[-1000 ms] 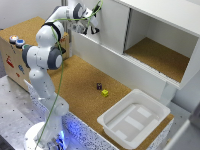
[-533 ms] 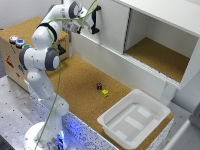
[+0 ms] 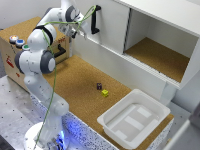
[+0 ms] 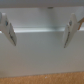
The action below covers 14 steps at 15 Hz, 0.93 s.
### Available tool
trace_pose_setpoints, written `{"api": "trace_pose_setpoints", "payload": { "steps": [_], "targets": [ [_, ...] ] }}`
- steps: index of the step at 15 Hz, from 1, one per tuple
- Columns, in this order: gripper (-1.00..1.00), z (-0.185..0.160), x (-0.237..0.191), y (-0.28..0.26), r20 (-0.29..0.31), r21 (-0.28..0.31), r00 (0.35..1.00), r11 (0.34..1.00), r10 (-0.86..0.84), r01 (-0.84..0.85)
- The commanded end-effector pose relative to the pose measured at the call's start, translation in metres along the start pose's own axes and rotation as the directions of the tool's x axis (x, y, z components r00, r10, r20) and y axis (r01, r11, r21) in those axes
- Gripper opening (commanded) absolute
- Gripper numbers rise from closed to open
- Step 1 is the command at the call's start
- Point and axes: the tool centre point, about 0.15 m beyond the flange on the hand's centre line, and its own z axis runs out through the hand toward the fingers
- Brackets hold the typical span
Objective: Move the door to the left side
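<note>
The door [image 3: 111, 27] is a flat white panel with a black vertical bar handle [image 3: 95, 20]. It covers the cabinet's part on the exterior view's left, and the compartment on the right [image 3: 155, 52] stands open. My gripper [image 3: 80, 28] is just left of the handle, close to the door's left edge. In the wrist view the gripper [image 4: 38, 31] is open and empty. Its two fingers [image 4: 70, 30] stand wide apart in front of the white panel [image 4: 40, 52]. The handle is not in the wrist view.
A white plastic bin [image 3: 114, 131] stands on the cork table at the front right. A small yellow block [image 3: 105, 92] and a dark block [image 3: 99, 86] lie mid-table. A wooden box [image 3: 15, 55] with coloured buttons stands at the left, behind my arm.
My gripper has moved a little to the exterior view's left and down, away from the black handle. The door has not visibly moved.
</note>
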Motion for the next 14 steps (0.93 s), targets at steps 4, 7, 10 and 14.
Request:
{"api": "trace_pose_setpoints", "payload": {
  "steps": [4,7,10,14],
  "targets": [
    [1.0,0.022,-0.04,-0.064,0.065,0.144,0.967,0.961,-0.245,0.234],
    [1.0,0.013,-0.049,-0.126,0.059,0.229,0.881,0.865,-0.469,0.445],
    [1.0,-0.006,-0.055,-0.178,0.009,0.302,0.77,0.736,-0.638,0.606],
    [1.0,-0.045,-0.07,-0.263,-0.079,0.356,0.521,0.464,-0.85,0.811]
  ]
}}
